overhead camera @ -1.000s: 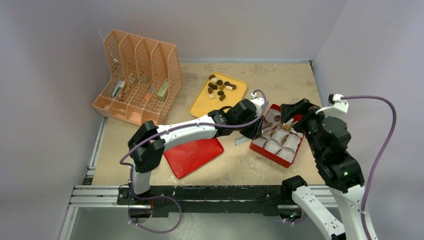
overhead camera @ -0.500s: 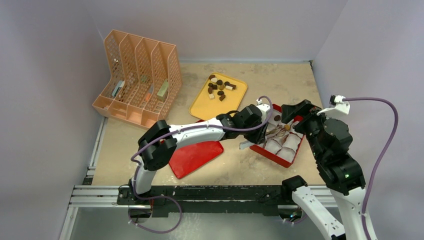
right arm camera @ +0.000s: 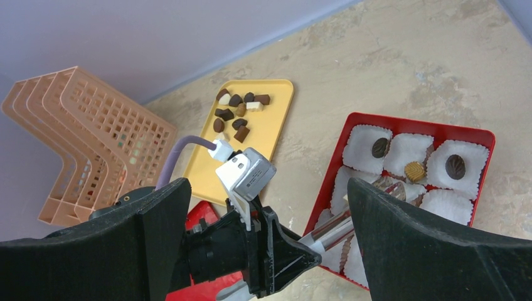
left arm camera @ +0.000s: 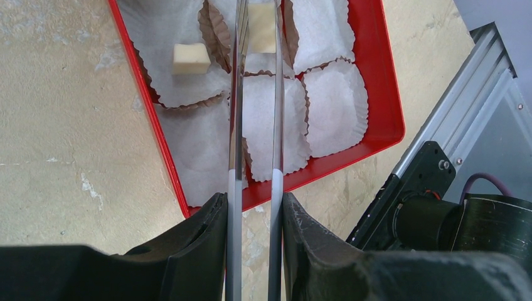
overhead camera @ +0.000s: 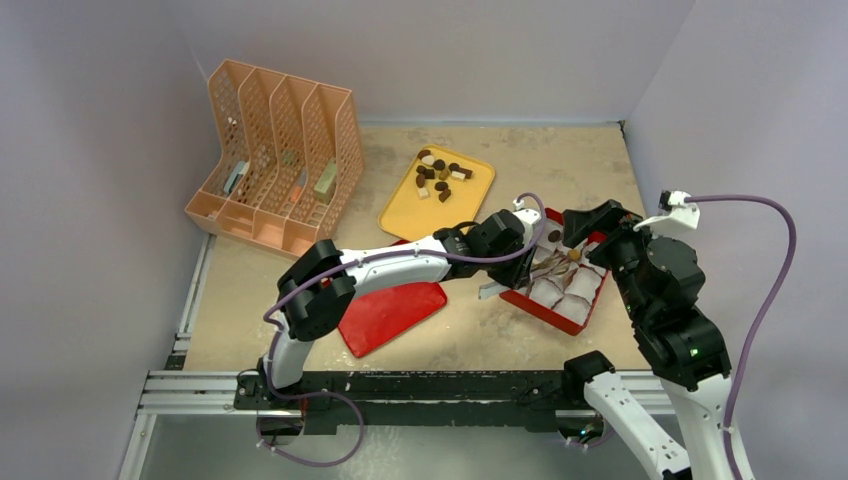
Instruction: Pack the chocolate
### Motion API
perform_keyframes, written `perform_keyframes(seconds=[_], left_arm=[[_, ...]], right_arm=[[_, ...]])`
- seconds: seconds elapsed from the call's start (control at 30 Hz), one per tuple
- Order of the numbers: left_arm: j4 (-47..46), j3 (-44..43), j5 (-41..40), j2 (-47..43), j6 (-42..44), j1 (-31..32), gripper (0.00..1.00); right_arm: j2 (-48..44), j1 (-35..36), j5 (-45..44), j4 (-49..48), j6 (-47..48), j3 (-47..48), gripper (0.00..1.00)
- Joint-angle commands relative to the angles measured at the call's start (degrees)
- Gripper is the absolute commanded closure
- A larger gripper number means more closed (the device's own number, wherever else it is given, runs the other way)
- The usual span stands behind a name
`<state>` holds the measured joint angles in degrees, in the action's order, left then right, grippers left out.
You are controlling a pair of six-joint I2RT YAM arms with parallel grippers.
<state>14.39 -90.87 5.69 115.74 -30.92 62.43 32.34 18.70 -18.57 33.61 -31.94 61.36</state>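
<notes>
Scuffed beige counter (overhead camera: 560, 160), closed in by plain lilac walls (overhead camera: 450, 50). Far left of the red box (overhead camera: 548, 311): an orange file rack (overhead camera: 275, 150), with items in its slots too small to name. Just left of the box: a flat red lid (overhead camera: 390, 310), whole only from above. Left of and behind the box: a yellow tray (overhead camera: 405, 215) of loose chocolate (overhead camera: 437, 175), dark and pale pieces. Over the box: left gripper (left arm camera: 260, 12), jaws clamped on a pale block (left arm camera: 262, 34). Shown only by the left wrist view: a second pale block (left arm camera: 191, 58) lying in a paper cup (left arm camera: 332, 100). Clearest from the right wrist view: dark ovals (right arm camera: 379, 147) and a gold piece (right arm camera: 414, 170) in the far cups. Above the box's far right side: right gripper (right arm camera: 268, 238), jaws wide apart, holding nothing.
</notes>
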Motion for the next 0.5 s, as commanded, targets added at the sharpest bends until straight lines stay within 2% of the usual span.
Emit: perform_keyframes(seconds=[0.0, 0.47], left_arm=[[-2.94, -3.34, -0.25, -0.80, 0.15, 0.48, 0.70], [-2.18, -3.79, -0.94, -1.35, 0.57, 0.58, 0.67]], right_arm=[[-0.18, 0.11, -1.28, -1.57, -0.13, -0.10, 0.04], [-0.07, 0.13, -1.16, -1.62, -0.40, -0.02, 0.04]])
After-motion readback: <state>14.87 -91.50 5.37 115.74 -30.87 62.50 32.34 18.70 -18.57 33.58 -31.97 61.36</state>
